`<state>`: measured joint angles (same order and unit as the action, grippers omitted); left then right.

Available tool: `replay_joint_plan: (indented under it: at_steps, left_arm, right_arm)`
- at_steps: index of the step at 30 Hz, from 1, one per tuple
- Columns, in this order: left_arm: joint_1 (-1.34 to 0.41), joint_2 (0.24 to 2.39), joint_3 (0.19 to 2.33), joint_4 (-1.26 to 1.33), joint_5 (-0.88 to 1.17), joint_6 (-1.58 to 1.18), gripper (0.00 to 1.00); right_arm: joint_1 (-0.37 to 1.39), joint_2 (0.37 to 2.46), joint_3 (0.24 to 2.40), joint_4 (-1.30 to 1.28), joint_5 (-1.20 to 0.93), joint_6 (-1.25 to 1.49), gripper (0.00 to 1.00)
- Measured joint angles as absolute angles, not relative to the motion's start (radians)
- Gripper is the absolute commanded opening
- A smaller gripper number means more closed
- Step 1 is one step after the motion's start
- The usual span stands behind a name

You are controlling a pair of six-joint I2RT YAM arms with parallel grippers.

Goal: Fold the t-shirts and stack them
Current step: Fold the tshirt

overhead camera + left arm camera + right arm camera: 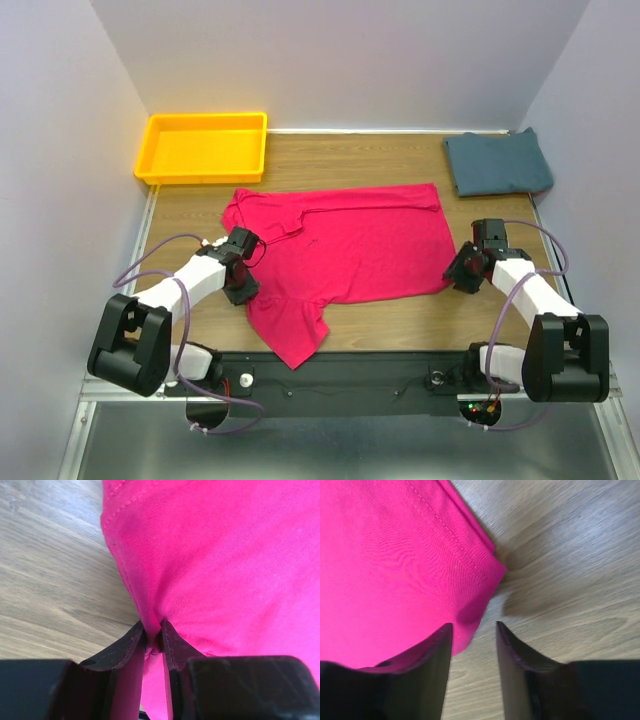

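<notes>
R1: Closest to the lens, left wrist view: left gripper (153, 630). How are the jaws found?
R2: Nearly together, clamped on a pinch of the crimson-pink shirt (225, 570); cloth is drawn into a pucker between the two black fingers. A stitched hem is seen to the left, bare wood of the table (50, 580) beside it.
R1: Position as noted from above?
R2: Grip is placed at the shirt's left edge. Garment is spread flat mid-table, one sleeve trailing toward the near edge. A yellow tray (200, 176) is recorded at the far left corner, apart from the shirt.
R1: And the right gripper (474, 627)?
R2: Jaws are held apart, wood visible in the gap. The shirt's hemmed near-right corner is found at one finger, a sliver reaching into the gap; nothing is clamped.
R1: Second garment?
R2: Folded, the teal-blue shirt (497, 163) is logged at the far right corner, well apart from both grippers.
</notes>
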<state>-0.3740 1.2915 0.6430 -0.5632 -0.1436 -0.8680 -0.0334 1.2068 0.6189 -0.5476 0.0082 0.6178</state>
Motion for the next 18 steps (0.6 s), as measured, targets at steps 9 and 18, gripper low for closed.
replay_joint_plan:
  at_steps: [9,18]
  left_arm:
    - [-0.374,1.271,0.634,-0.531,-0.131,-0.833,0.3]
    - [-0.374,1.245,0.634,-0.513,-0.126,-0.812,0.3]
  right_arm:
    - [-0.033,1.241,0.619,-0.537,0.045,0.627,0.35]
    - [-0.033,1.291,0.633,-0.505,0.056,0.625,0.35]
